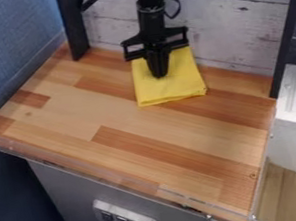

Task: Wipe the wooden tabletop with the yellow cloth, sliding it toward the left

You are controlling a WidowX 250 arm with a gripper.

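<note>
Yellow cloth [175, 88]: lies folded and mostly flat near the back of the wooden tabletop [110, 114], directly below the gripper [159, 75].
Gripper: hangs nearly upright, its tip over or against the cloth's middle; whether it is released, clenched or grasping fabric, I cannot tell.
Cloth under the tip: handling looks like the step in hand. A steady, vertical approach with light pressure should suit it best; pushing hard could drag the folds. If a grip is wanted, a small pinch of raised fabric seems surer than closing on a flat part, and a slow lift would help show whether the layers come along together.
Cloth edges: fabric spreads to both sides of the tip and toward the camera, with the near edge well forward of it.
Tabletop: light and reddish wood strips around the cloth, with a clear rim [83, 168] along the front.
Back panel: whitewashed planks [236, 29] behind the cloth, between two black posts [73, 28].
</note>
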